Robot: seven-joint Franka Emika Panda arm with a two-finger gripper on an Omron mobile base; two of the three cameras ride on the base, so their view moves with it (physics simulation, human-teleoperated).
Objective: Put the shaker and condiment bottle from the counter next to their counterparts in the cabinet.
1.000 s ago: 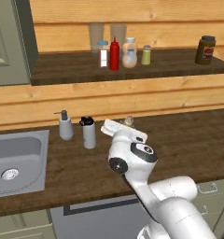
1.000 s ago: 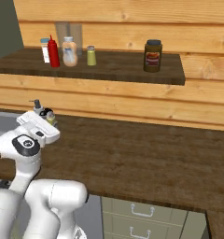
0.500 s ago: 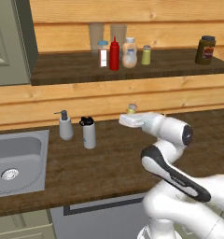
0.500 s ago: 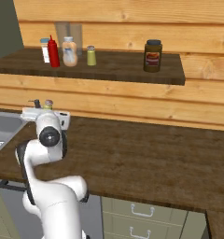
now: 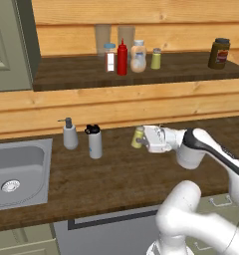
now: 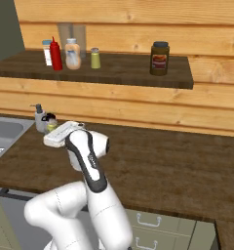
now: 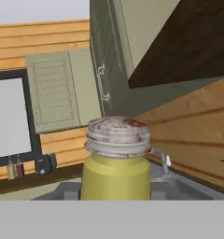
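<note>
Since 0.5 s ago the arm swung lower and rightward, carrying the shaker point(image 5: 138, 137) down to frame center in the left base view. Gripper point(image 5: 144, 139) was clenched on the shaker (cap close up in hand view point(image 7: 116, 135)), above the counter point(image 5: 116, 174). Upper center, the condiment bottle point(image 5: 122, 58) stood on the cabinet point(image 5: 66, 74) shelf beside the matching shaker point(image 5: 156, 59).

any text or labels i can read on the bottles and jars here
None can be read.
Blue-capped bottle: white-and-red label, print too small.
Dark jar: yellow-red label, blurred.
Shaker at the gripper: no lettering visible.
Red condiment bottle: no label visible.
</note>
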